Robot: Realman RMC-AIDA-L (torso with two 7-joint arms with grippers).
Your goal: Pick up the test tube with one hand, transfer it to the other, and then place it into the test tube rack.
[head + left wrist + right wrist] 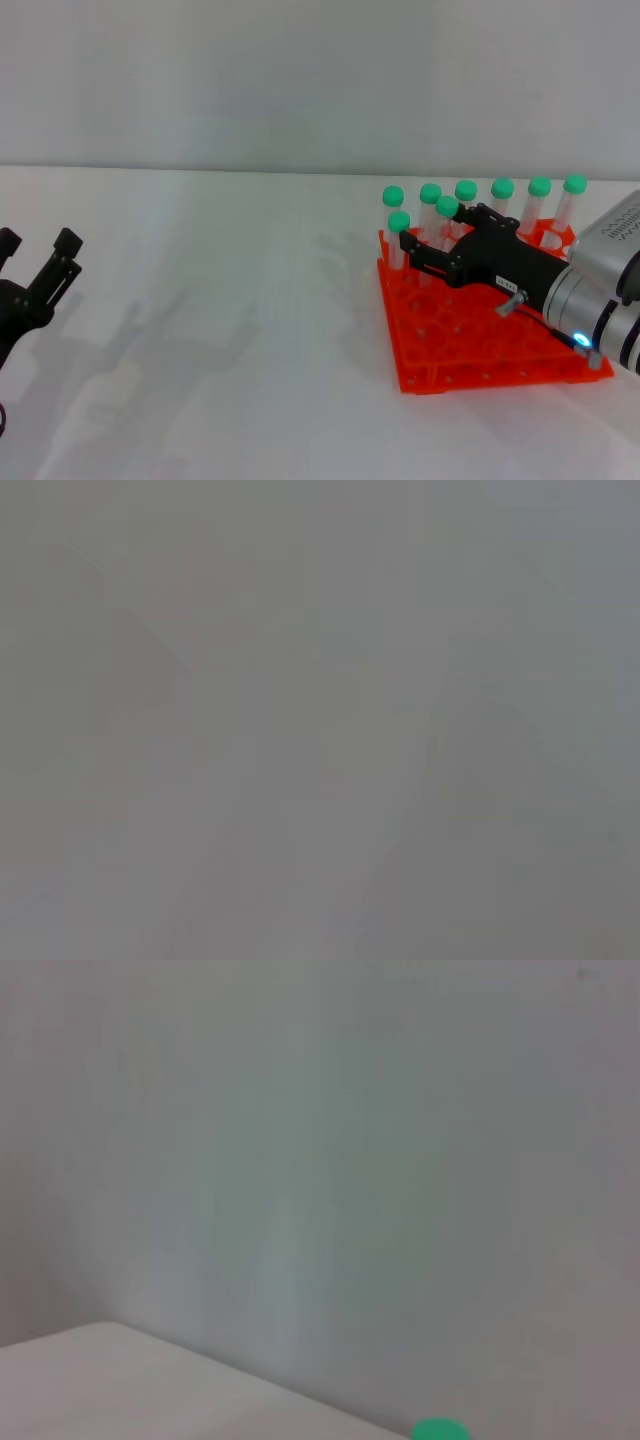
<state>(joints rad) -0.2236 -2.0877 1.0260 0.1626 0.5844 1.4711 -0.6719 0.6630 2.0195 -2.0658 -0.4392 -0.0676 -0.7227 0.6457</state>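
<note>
The orange-red test tube rack stands on the white table at the right. Several green-capped test tubes stand upright in it. My right gripper, with the white label and blue light, reaches over the rack from the right. Its fingers are apart around the test tube just right of the front-left one; I cannot tell if they touch it. One green cap shows at the edge of the right wrist view. My left gripper is open and empty at the far left, above the table. The left wrist view shows only a grey surface.
The white table stretches between the two arms, with a pale wall behind it. A row of capped tubes fills the back of the rack, close behind the right gripper.
</note>
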